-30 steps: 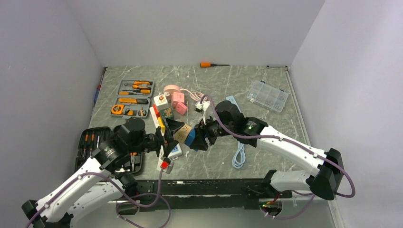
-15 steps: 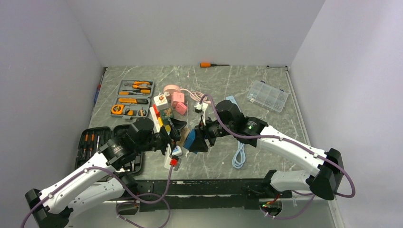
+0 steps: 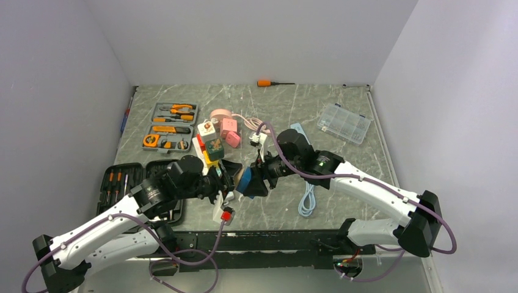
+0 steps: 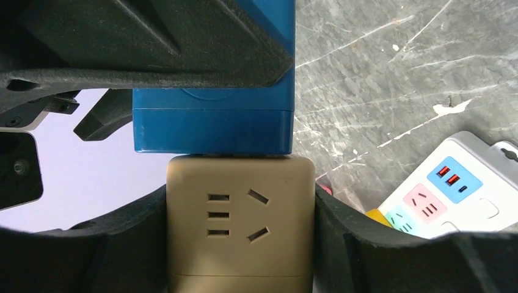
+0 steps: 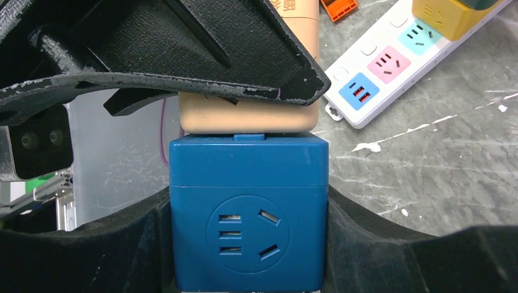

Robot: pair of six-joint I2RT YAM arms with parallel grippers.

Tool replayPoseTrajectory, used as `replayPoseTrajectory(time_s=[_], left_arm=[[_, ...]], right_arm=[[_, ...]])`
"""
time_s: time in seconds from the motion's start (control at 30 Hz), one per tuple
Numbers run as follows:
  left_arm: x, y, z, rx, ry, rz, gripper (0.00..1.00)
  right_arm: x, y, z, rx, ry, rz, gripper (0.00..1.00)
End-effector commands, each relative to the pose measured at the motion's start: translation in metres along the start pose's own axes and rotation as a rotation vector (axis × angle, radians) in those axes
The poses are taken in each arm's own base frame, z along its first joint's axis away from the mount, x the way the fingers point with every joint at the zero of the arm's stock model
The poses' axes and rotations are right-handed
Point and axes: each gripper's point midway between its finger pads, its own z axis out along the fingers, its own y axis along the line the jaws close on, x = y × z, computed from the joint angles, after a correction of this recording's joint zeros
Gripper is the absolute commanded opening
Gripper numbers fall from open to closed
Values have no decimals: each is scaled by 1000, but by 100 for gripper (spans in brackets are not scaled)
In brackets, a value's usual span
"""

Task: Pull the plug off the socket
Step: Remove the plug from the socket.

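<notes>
Left hand (image 3: pixel 222 179) nearer, around tan cube (image 4: pixel 240 220); tools (image 3: pixel 175 110) in grey case (image 3: pixel 173 122).

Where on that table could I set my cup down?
The table is bare at the back, between the orange screwdriver and the clear box, and at the front, between the switch end of the socket and the blue cable. The middle is crowded: the left gripper holds a tan cube against the right gripper's blue cube.

Plug cubes (image 3: pixel 214 148) crowd the socket (image 4: pixel 485 204); open table (image 3: pixel 275 207) lies to its right.
</notes>
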Motion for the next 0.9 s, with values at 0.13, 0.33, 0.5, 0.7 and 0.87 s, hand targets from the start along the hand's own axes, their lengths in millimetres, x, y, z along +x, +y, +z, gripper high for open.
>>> replayPoseTrajectory(time_s=[0.13, 0.33, 0.5, 0.7, 0.87], left_arm=[[18, -2, 1, 16, 111, 3, 0], [41, -19, 3, 61, 201, 6, 0], [62, -30, -1, 119, 262, -11, 0], [78, -47, -8, 198, 312, 34, 0], [88, -59, -11, 267, 358, 56, 0]], right_arm=[[-1, 19, -20, -42, -83, -31, 0], [31, 13, -29, 1, -26, 21, 0], [45, 14, -40, 25, -3, 42, 0], [58, 14, -48, 47, 34, 69, 0], [68, 12, -53, 76, 64, 88, 0]])
